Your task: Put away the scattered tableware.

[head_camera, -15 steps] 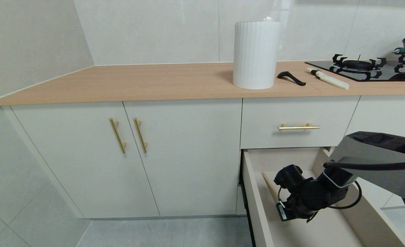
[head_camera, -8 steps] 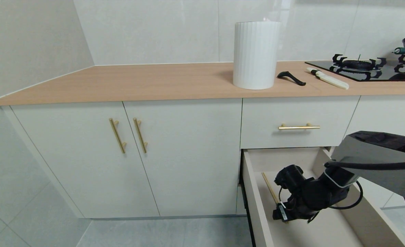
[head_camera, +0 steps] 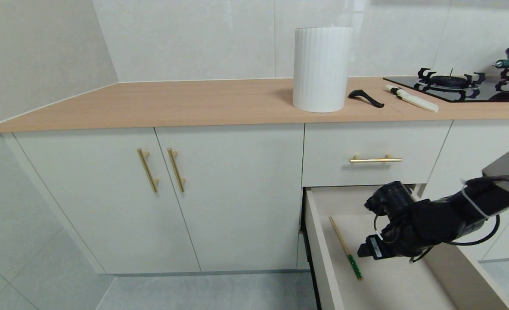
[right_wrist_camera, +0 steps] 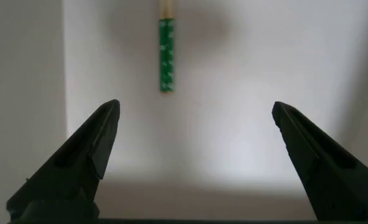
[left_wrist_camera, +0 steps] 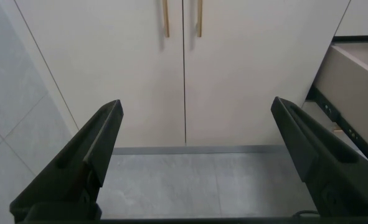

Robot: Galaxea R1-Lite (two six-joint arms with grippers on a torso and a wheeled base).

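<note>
A wooden chopstick with a green end (head_camera: pixel 345 248) lies on the floor of the pulled-out drawer (head_camera: pixel 317 241), near its left wall. My right gripper (head_camera: pixel 368 252) hangs open above the drawer, a little to the right of the chopstick and apart from it. In the right wrist view the green end (right_wrist_camera: pixel 165 55) shows beyond the open right gripper (right_wrist_camera: pixel 196 155), with nothing between the fingers. On the countertop lie a black-handled utensil (head_camera: pixel 366 97) and a cream-handled knife (head_camera: pixel 411 98). My left gripper (left_wrist_camera: pixel 196 162) is open, low in front of the cabinet doors.
A tall white ribbed canister (head_camera: pixel 321 69) stands on the wooden countertop (head_camera: pixel 172 103). A gas hob (head_camera: pixel 461 86) sits at the right. A closed drawer with a gold handle (head_camera: pixel 375 159) is just above the open one. Two cabinet doors (head_camera: pixel 162 170) stand to the left.
My right gripper has lifted and drawn back to the right, away from the chopstick. The chopstick, partly hidden by the gripper before, now lies free on the drawer floor.
</note>
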